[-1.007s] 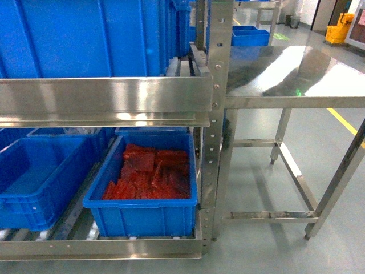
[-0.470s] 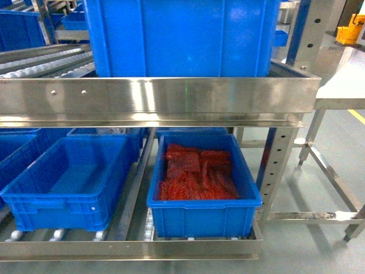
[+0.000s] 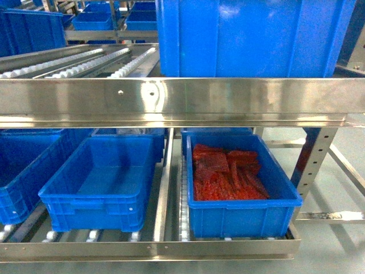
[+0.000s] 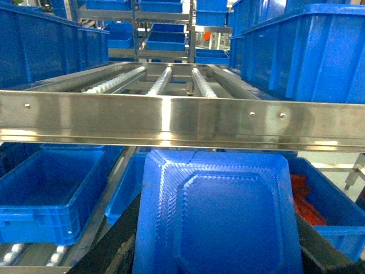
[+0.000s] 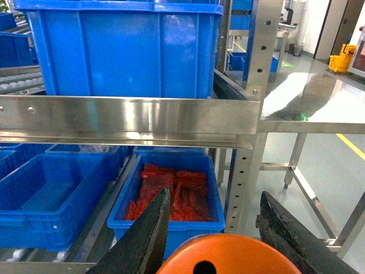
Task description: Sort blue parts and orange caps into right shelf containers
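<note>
Head view has swung left: the crate of red pieces (image 3: 228,177) now sits at five o'clock. My right hand (image 5: 219,240) pinches an orange cap (image 5: 228,257); my left hand (image 4: 217,251) grips a blue part (image 4: 217,217).

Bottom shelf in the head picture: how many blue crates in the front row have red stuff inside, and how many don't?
Crate with red stuff: 1
Crates showing no red stuff: 2
Total: 3 front-row crates
</note>
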You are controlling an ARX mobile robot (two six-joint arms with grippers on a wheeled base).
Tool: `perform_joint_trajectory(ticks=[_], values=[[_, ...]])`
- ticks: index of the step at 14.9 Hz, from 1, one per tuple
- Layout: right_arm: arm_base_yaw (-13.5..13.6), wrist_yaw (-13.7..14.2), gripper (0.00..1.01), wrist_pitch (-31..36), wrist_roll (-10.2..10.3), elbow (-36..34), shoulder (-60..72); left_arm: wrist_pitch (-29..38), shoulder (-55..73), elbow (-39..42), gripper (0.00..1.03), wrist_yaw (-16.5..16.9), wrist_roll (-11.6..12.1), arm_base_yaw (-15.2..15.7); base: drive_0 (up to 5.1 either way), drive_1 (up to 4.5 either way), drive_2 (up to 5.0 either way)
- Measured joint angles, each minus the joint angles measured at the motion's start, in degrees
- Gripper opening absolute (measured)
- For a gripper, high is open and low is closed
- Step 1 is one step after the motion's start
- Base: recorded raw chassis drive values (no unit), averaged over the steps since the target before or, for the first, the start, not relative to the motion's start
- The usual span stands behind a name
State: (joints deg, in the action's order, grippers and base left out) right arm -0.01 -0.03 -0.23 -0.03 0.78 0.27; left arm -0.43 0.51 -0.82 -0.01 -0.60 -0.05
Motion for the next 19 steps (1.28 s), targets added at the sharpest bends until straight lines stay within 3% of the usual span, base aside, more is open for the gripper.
perform_joint_trajectory(ticks=[19], values=[[0.00, 0.04, 0.42, -0.11, 0.00, 0.00, 0.00, 0.17, 0.00, 0.00, 0.44, 0.00, 0.02, 0.00, -5.1, 2.39, 2.4]])
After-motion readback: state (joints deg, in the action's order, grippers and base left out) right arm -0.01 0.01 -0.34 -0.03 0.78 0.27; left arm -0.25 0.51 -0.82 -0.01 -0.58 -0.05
